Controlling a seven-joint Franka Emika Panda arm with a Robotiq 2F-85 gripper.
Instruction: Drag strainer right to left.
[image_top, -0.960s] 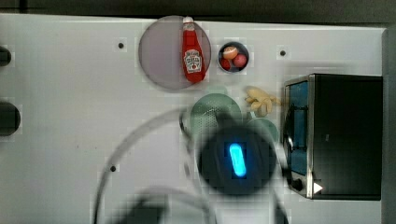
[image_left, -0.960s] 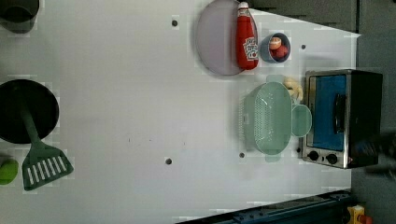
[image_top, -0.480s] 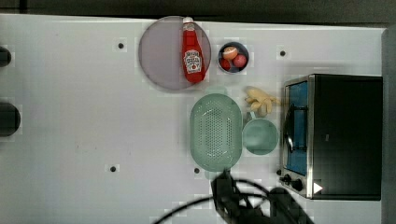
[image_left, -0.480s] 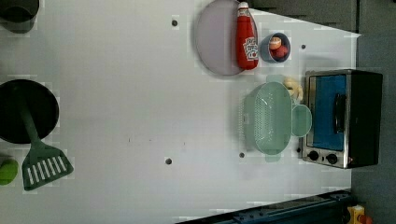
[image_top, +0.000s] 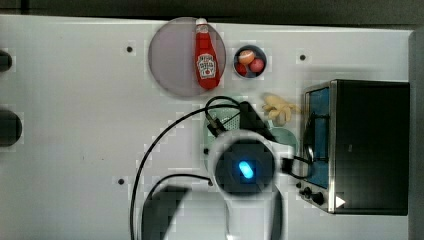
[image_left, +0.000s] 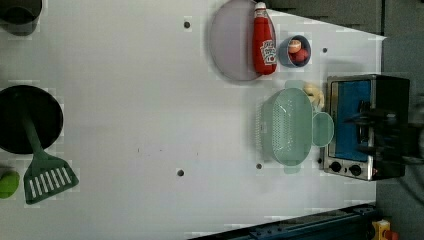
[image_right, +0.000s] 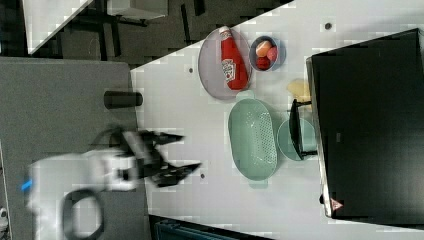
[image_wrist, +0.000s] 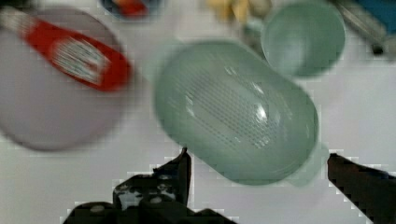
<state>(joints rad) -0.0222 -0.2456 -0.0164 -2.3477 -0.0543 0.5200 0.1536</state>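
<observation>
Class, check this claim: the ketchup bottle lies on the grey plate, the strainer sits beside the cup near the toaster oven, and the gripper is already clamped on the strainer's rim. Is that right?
Not quite. The gripper is open and holds nothing: in the wrist view its fingers stand wide apart, clear of the strainer. The rest holds: the ketchup bottle lies on the grey plate, and the strainer sits beside the cup near the toaster oven.

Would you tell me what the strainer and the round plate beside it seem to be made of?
The strainer looks like matte, pale-green moulded plastic: uniform colour, rows of small holes, soft highlights. The plate looks like smooth grey plastic or glazed ceramic; its even, dull surface leaves that open.
</observation>
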